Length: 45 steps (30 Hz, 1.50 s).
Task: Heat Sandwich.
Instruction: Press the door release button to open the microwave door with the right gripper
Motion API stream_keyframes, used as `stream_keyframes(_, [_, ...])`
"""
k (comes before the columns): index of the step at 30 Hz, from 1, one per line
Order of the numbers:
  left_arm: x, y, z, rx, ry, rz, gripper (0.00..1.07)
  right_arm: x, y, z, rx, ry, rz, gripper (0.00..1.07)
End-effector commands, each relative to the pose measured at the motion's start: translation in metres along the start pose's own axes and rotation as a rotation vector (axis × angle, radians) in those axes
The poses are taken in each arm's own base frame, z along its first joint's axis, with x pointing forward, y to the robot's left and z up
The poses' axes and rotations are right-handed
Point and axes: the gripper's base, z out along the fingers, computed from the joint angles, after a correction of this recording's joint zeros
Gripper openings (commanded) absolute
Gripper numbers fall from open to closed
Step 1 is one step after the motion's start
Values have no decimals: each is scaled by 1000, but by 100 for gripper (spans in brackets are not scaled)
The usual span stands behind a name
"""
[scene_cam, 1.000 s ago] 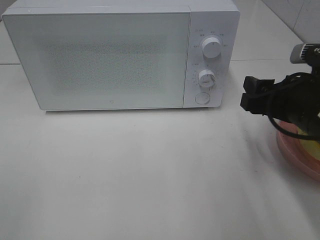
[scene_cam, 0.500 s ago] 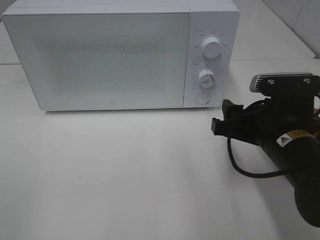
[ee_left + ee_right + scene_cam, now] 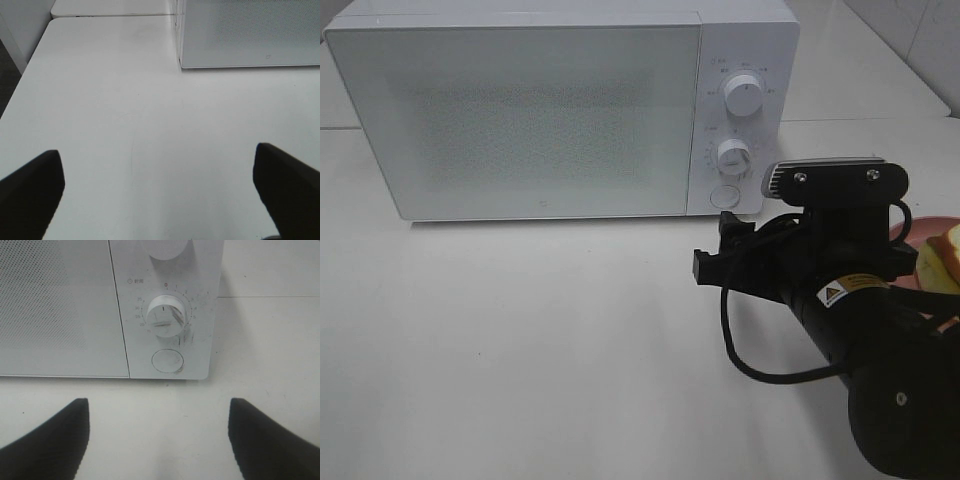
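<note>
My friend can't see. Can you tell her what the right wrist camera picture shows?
The timer dial of a white microwave, with a round button beneath it, seen close up. The robot's right hand faces them, open and empty, over a white table.

The microwave [image 3: 520,110] stands far back on the table [image 3: 520,350], with two knobs [image 3: 745,97] stacked on its right side and a button [image 3: 724,196] beneath. Near that side is the right gripper [image 3: 715,243] — further right, the sandwich [image 3: 942,258] on a plate [image 3: 920,222].
</note>
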Motion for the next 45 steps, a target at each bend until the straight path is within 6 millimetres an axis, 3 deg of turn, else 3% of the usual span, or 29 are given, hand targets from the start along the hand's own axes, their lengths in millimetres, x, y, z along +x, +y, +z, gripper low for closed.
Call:
stream_keyframes(1, [2,-1,-3,1,-30,-9,98,-2,2,1,2,-16,-7,75])
stream_keyframes(6, [2,-1,-3,1,-30,-9,98,-2,2,1,0,-17,34,75])
stream_keyframes(10, [2,-1,-3,1,-30,-9,98,-2,2,1,-1,-17,170,75])
stream_keyframes(14, [2,-1,-3,1,-30,-9,98,-2,2,1,-3,-16,372,75])
stream_keyframes(16, [2,-1,-3,1,-30,-9,98,-2,2,1,-4,-16,565,75])
stream_keyframes(18, [2,-1,-3,1,-30,-9,98,-2,2,1,-5,-16,624,75])
stream_keyframes(20, [2,-1,-3,1,-30,-9,98,-2,2,1,-7,-16,854,75])
stream_keyframes(21, [2,-1,-3,1,-30,-9,98,-2,2,1,-7,-16,854,75])
stream_keyframes(25, [2,-1,-3,1,-30,-9,98,-2,2,1,-9,-15,1134,75])
stream_keyframes(36, [2,-1,-3,1,-30,-9,98,-2,2,1,-11,-14,1375,74])
stream_keyframes(41, [2,-1,-3,1,-30,-9,98,-2,2,1,-11,-12,1435,62])
stream_keyframes(45, [2,-1,-3,1,-30,-9,98,-2,2,1,-11,-12,1436,32])
